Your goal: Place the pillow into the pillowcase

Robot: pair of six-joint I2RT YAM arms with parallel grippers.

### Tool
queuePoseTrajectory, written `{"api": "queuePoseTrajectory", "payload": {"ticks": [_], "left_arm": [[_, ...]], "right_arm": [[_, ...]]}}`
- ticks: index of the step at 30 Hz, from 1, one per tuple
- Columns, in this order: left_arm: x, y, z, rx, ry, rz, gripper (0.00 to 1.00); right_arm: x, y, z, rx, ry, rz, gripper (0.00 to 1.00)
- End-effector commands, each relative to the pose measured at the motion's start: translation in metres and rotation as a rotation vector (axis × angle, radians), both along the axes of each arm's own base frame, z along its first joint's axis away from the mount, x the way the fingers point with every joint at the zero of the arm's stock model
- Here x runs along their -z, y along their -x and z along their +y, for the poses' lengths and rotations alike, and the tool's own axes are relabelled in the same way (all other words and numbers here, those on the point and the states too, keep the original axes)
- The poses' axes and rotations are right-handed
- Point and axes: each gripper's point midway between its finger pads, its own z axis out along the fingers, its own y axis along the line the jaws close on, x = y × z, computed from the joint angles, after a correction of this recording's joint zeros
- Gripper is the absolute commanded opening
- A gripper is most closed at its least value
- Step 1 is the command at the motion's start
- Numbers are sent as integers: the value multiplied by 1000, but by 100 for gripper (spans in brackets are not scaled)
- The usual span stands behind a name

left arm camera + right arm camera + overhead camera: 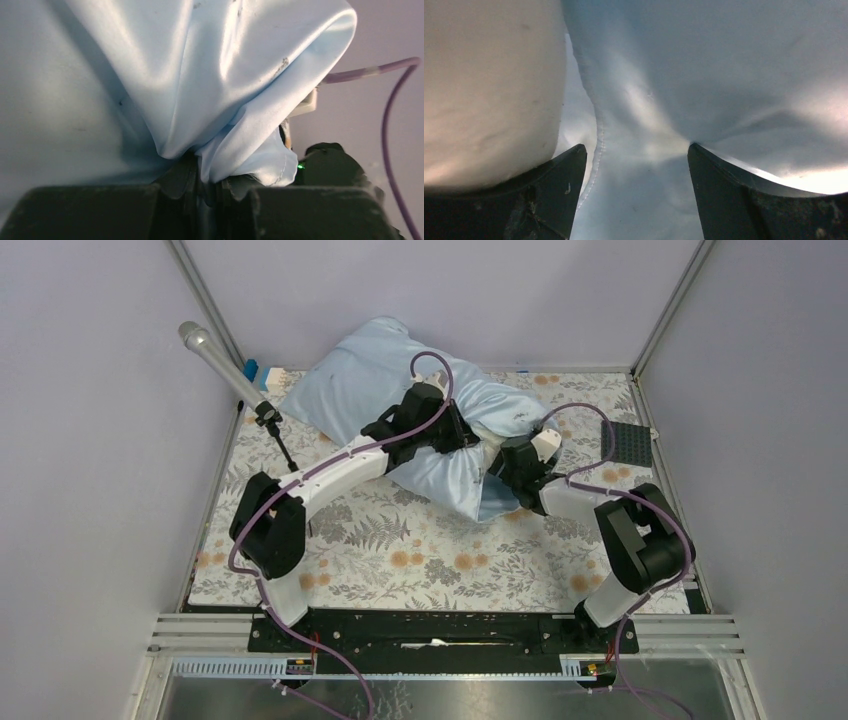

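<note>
At the upper left of the overhead view, a grey microphone (212,352) on a thin stand leans over the edge of the floral table cloth (400,540), clear of the work. Just right of it, across the upper middle, lies the pillowcase (345,390). Most of its length is puffed full, so I'd judge the pillow is largely inside already.

The left gripper (458,436) reaches over the case from the lower left. At the bottom centre of its wrist view, the fingers are clenched on a bunched fold of blue fabric, which is drawn up into a taut peak. That hold looks meant to pin the open end and lift its lip.

Right beside it, the right gripper (508,468) comes in from the lower right at the case's near end. In its wrist view the jaws stand spread wide and grip nothing. The hemmed edge of the case runs down between them. The cream pillow (489,90) shows bare at the left of that frame, against the left finger. A corner is not yet covered, and the spread jaws seem placed to catch that hem and draw it over.

At the far right, a black square pad (630,443) lies on the cloth, apart from all this.
</note>
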Motion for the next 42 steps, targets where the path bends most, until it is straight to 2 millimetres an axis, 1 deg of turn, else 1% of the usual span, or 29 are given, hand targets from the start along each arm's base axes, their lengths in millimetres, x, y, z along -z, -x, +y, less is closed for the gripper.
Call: {"api": "queuePoseTrajectory", "payload": {"ticks": [1, 3, 6, 8, 10, 11, 12, 13, 15, 16, 17, 19, 23, 25, 26, 27, 29, 31, 33, 34, 35, 36, 38, 39, 42], "left_arm": [[-127, -2, -13, 35, 300, -175, 0], [-129, -1, -12, 33, 313, -178, 0], [-131, -1, -10, 32, 320, -188, 0], [-129, -1, -8, 24, 313, -190, 0], [-126, -3, -4, 15, 308, -192, 0], [-123, -3, -2, 11, 298, -190, 0], [-119, -5, 0, 5, 287, -187, 0], [-113, -6, 2, -1, 274, -182, 0], [-91, -9, 9, -21, 228, -161, 0], [-79, -11, 13, -32, 209, -147, 0], [-67, -11, 16, -39, 196, -133, 0], [-43, -13, 21, -58, 163, -108, 0], [1, -16, 31, -101, 105, -58, 0], [18, -17, 34, -116, 88, -36, 0], [25, -18, 35, -123, 83, -27, 0], [31, -18, 36, -128, 79, -20, 0], [37, -16, 35, -129, 87, -9, 0], [35, -14, 35, -126, 95, -10, 0], [25, -14, 34, -122, 127, -23, 0], [15, -15, 31, -114, 145, -35, 0], [10, -15, 30, -110, 150, -40, 0], [1, -16, 29, -106, 165, -50, 0], [-18, -16, 24, -91, 206, -65, 0], [-25, -16, 22, -86, 215, -70, 0], [-37, -12, 19, -72, 249, -69, 0]], "right_arm": [[-2, -15, 7, -29, 77, 16, 81], [9, -14, 7, -39, 119, 72, 80], [27, -9, 7, -58, 157, 151, 71], [39, -6, 8, -77, 170, 187, 69], [51, -1, 7, -87, 188, 229, 63], [55, 1, 7, -91, 193, 243, 56], [55, 3, 6, -87, 191, 245, 37], [53, 5, 5, -81, 181, 239, 25], [40, 11, 4, -77, 155, 209, 11], [30, 12, 3, -72, 134, 183, 7], [20, 13, 4, -76, 113, 154, 6], [-1, 17, 6, -93, 70, 104, 5], [-37, 27, 13, -140, -33, 17, 4], [-46, 35, 15, -164, -69, 1, 5], [-46, 39, 14, -171, -79, 1, 4], [-47, 44, 13, -173, -87, 2, 1], [-46, 52, 8, -171, -88, 9, 0], [-41, 56, 8, -179, -96, 16, 2], [-35, 57, 17, -212, -136, 2, 3], [-39, 51, 27, -237, -183, -35, 7], [-37, 50, 33, -251, -207, -40, 13], [-36, 44, 37, -252, -225, -50, 20], [-30, 31, 41, -236, -216, -35, 26], [-26, 25, 42, -226, -203, -32, 29], [-24, 5, 42, -186, -197, -71, 39]]}}
